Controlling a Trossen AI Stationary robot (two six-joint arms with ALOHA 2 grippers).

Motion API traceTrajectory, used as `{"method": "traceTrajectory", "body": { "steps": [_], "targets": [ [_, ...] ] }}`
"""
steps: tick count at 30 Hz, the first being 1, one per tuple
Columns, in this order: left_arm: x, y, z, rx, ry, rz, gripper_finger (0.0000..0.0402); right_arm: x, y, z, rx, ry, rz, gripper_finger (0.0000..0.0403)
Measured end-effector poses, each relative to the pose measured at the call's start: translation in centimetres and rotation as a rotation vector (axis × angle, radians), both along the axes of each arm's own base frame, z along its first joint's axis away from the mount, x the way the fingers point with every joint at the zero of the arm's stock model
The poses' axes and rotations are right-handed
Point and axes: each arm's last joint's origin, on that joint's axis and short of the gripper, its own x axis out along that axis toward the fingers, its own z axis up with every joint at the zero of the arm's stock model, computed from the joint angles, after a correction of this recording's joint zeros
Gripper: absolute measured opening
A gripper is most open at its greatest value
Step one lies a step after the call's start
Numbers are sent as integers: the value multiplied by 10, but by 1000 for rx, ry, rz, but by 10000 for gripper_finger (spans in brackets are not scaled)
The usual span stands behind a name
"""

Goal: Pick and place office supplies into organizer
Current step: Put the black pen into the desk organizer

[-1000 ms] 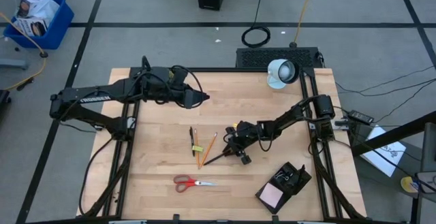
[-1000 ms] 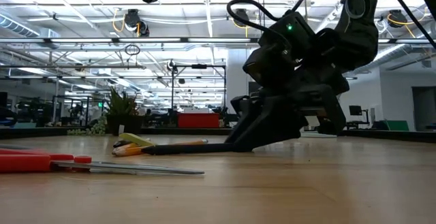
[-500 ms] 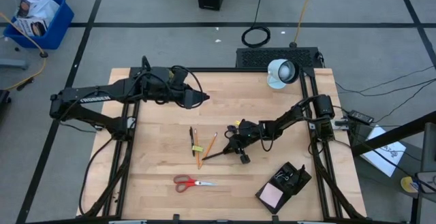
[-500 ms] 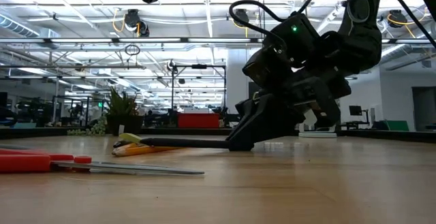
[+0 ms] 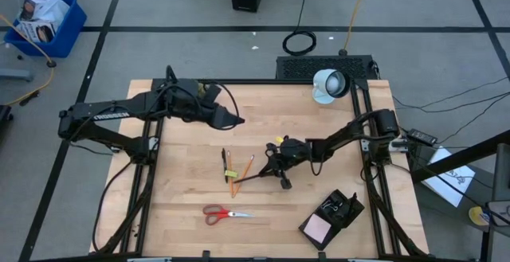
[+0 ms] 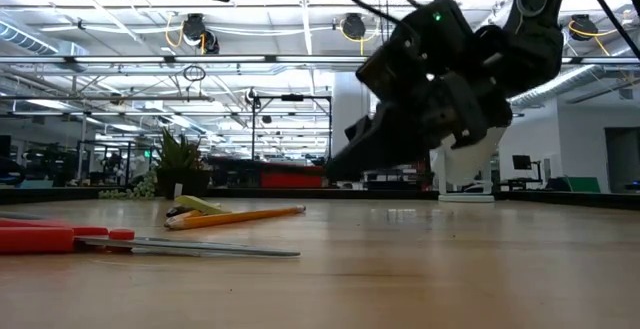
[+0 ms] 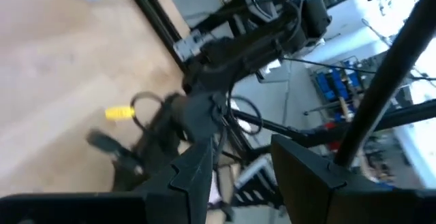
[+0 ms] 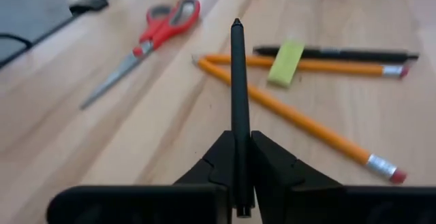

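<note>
— Black pen [image 8: 237, 101] is what we see clamped between the right hand's [image 5: 275, 169] closed fingers, lifted off the wooden counter [image 5: 279, 119] and pointing toward the pencils [image 5: 239, 176].

— Around it we note a second pen [image 5: 224, 162], a yellow-green eraser-like piece [image 8: 285, 72] lying across them, and red scissors [image 5: 221, 213] nearer the counter's front edge.

— We find the organizer [image 5: 333, 218] at the front right corner, well apart, a pink pad inside; its other contents are probably clips, too small to tell.

— Left hand [image 5: 236, 119] hovers over the back of the counter, fingers parted, holding nothing. White lamp [image 5: 327, 84] stands at the back right.
</note>
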Motion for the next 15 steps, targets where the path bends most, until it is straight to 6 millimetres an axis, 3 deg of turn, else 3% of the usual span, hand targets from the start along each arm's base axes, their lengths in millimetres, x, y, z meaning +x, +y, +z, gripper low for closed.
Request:
{"method": "traceTrajectory", "body": {
  "steps": [7,15],
  "targets": [
    [-2,-5,-3,-239,62,-88,154,-1,0,25,2,-67,0,27],
    [-12,-10,-21,-511,320,-136,154,-6,-1,53,-66,-157,-16,26]
  ]
}}
